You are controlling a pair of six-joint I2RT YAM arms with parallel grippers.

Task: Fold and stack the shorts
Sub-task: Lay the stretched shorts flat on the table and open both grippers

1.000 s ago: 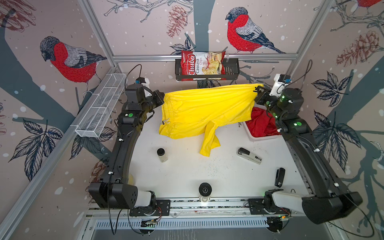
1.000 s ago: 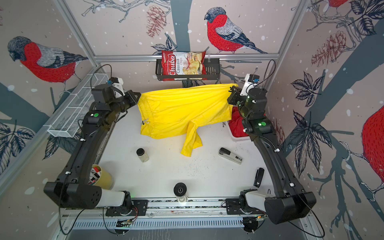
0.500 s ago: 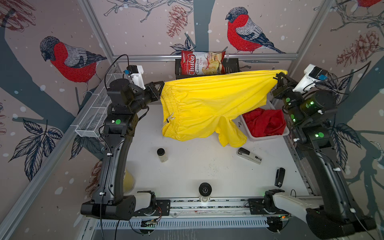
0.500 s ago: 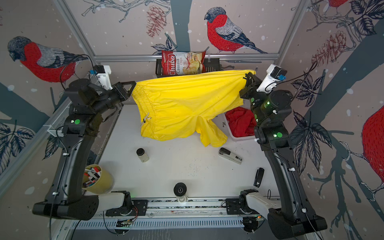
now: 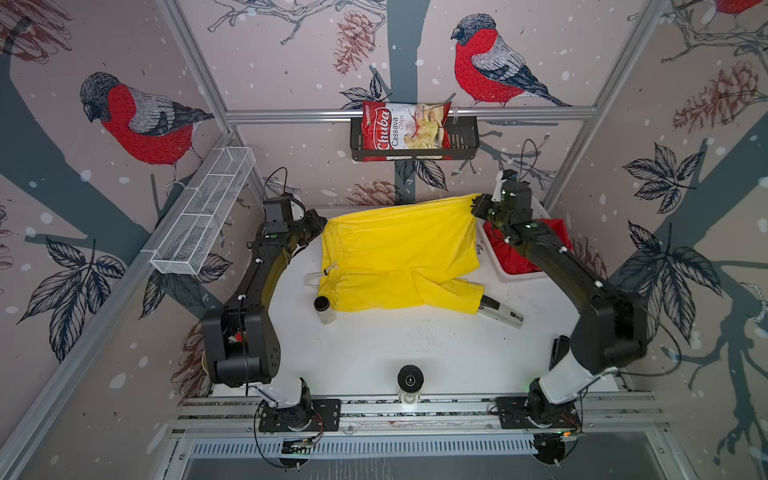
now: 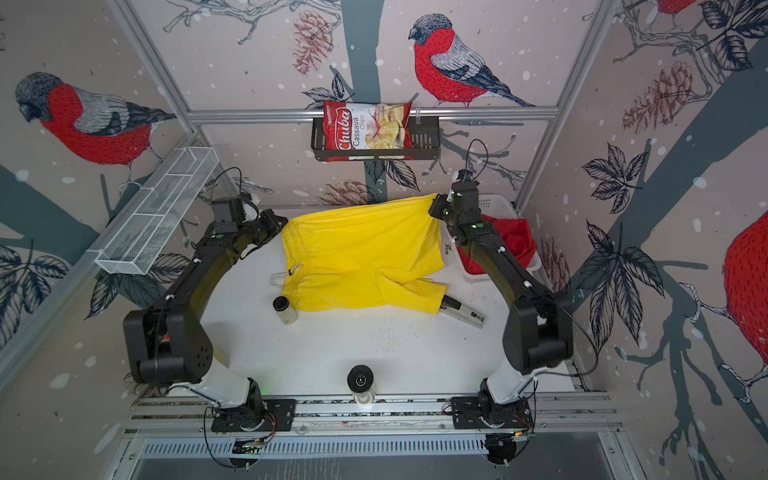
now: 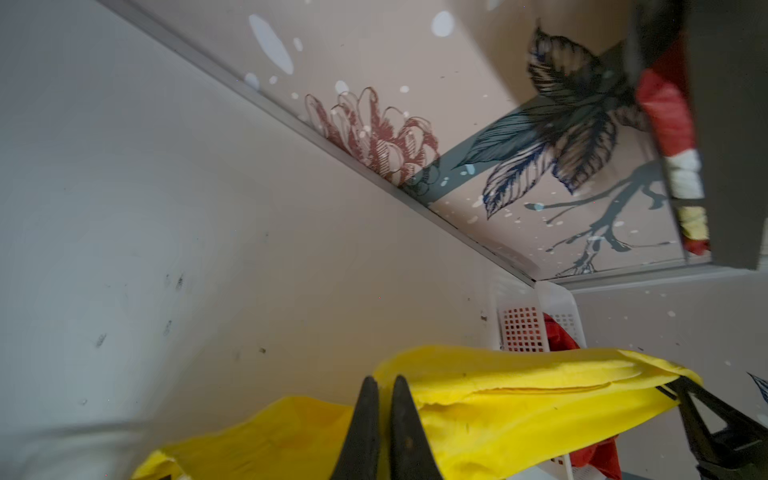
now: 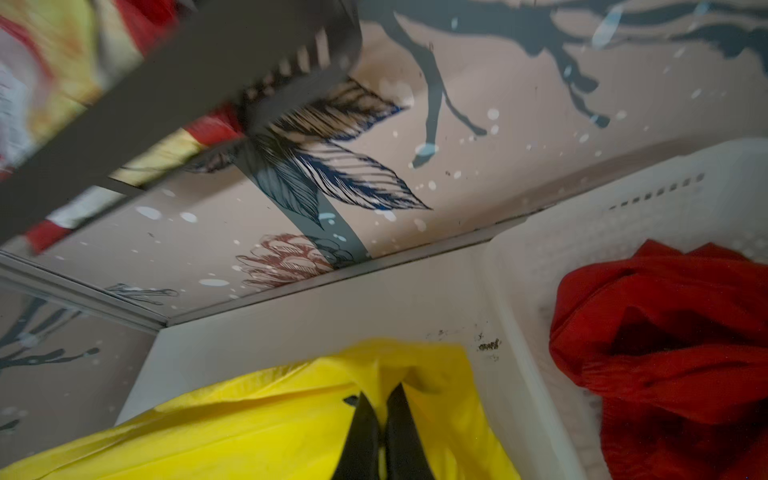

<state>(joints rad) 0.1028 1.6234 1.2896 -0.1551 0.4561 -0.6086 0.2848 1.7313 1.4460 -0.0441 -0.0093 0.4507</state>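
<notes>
Between the pincers, the yellow shorts [image 5: 395, 257] spread across the table [image 5: 415, 345], the left pincer [image 5: 324, 222] clamped on one far corner, the right pincer [image 5: 473, 204] on the other. Just beside the right pincer, the red shorts [image 5: 555, 232] lie bunched in the basket [image 8: 602, 216].

The red chip bag [image 5: 405, 129] in the black wall rack [image 5: 464, 143] reads "Chuba Cassava Chips" in both top views; no other lettering is legible.
</notes>
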